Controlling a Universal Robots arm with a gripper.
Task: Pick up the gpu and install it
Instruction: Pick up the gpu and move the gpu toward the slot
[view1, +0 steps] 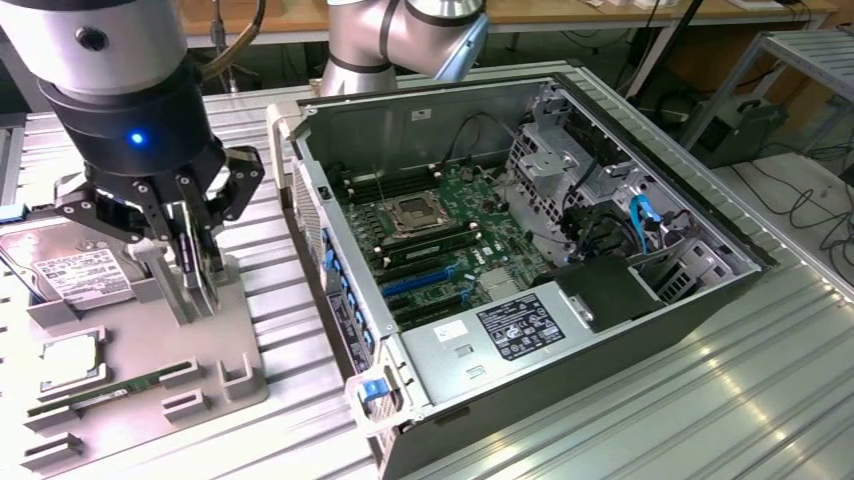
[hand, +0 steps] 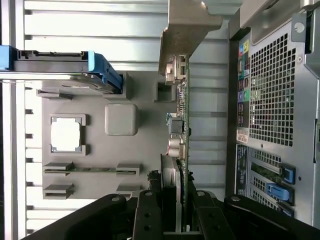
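Ribbed metal worktop (view1: 641, 400) carries two things side by side: a grey fixture tray (view1: 254, 340) toward the exterior view's left and an open computer case (view1: 400, 120) toward its right. The case lies on its side with its motherboard (view1: 454, 220) facing up.

The hand (view1: 196, 290) hangs over the tray, and its fingers are pinching the gpu (hand: 183, 125). In the wrist view the card shows edge-on as a thin dark line studded with small components. It runs straight out from between the fingers to its pale metal bracket (hand: 187, 25) at the far end. That line runs alongside the case's perforated rear panel (hand: 272, 85), near it but apart.

From the exterior view the gpu is a narrow blackish slab between the two fingers, down close to the tray. I cannot tell whether its lower edge has cleared the tray's holder or rests in it.

The relation that matters is sideways. The blue expansion slots (view1: 420, 280) on the motherboard lie well to the exterior view's right of the hand, past the case's near wall. So the card is gripped but nowhere near its seat, and installing has not begun.

Other parts sit untouched on the tray: a silver hard drive (view1: 74, 270) just beside the hand, a square processor (view1: 67, 360), and a slim green memory stick (view1: 107, 392).
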